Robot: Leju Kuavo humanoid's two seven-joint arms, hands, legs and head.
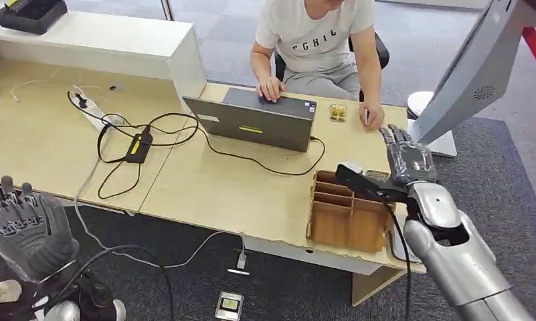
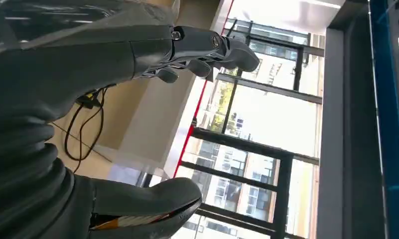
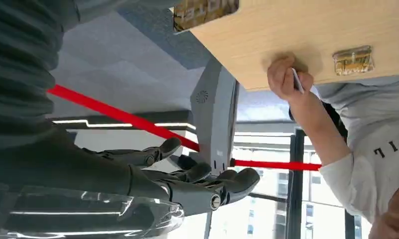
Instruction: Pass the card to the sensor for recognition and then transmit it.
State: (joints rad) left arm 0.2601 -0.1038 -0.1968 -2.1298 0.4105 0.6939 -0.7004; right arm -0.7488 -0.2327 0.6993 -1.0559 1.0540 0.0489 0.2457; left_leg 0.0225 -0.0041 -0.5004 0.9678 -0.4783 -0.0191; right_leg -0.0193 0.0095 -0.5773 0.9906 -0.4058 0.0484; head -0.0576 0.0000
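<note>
Wooden table (image 1: 238, 194) is carrying a grey laptop (image 1: 255, 120), with a slotted wooden box (image 1: 345, 214) just right of the laptop at the near edge. A person's hand (image 1: 372, 119) is holding the white card (image 1: 367, 116) upright on the table, right of the laptop and beyond the box. The right robot hand (image 1: 407, 157) is hovering near that card with fingers spread, holding nothing. The left robot hand (image 1: 24, 224) is hanging far left of the laptop, fingers apart, empty.
</note>
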